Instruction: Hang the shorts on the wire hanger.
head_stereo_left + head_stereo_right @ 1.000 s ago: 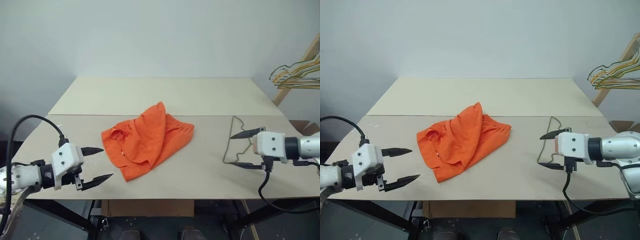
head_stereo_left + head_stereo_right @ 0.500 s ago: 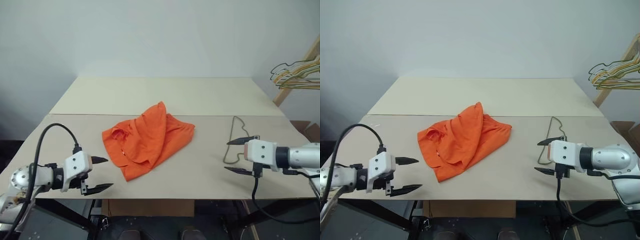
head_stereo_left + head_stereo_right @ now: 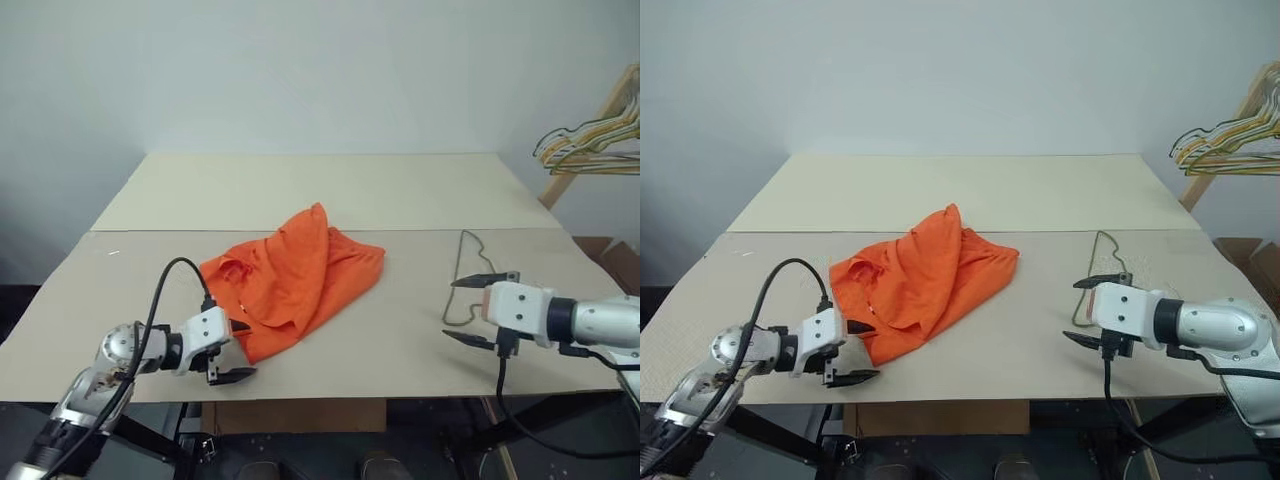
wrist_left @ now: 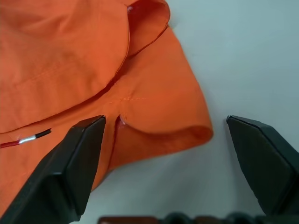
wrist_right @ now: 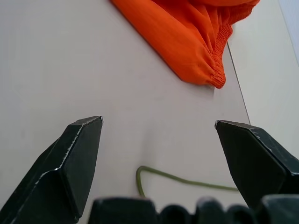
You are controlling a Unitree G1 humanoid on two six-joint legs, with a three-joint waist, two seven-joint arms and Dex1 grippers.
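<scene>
- You have the shorts (image 3: 293, 277) lying in a crumpled heap near the middle of the table (image 3: 330, 195), on its nearer board, with one fold standing up as a ridge.
- Your left gripper (image 3: 238, 352) sits low at the near left corner of the heap, its jaws spread wide and empty.
- In the left wrist view the rounded hem of the shorts (image 4: 159, 116) lies between the two fingers (image 4: 70, 168); one finger overlaps the fabric edge, the other stands apart over bare table. You cannot tell from the pictures whether that finger touches the cloth.
- The wire hanger (image 3: 464, 280) lies flat on the table to the right of the shorts, well apart from them, hook end pointing to the right.
- Your right gripper (image 3: 473, 309) hangs at the hanger's near end, jaws wide, holding nothing.
- In the right wrist view a curved stretch of the hanger's wire (image 5: 182, 179) lies on the table between the spread fingers (image 5: 70, 163), with the gathered waistband of the shorts beyond.
- A bunch of green and yellow hangers (image 3: 590, 145) hangs on a wooden rack (image 3: 585, 140) off the table's far right corner.
</scene>
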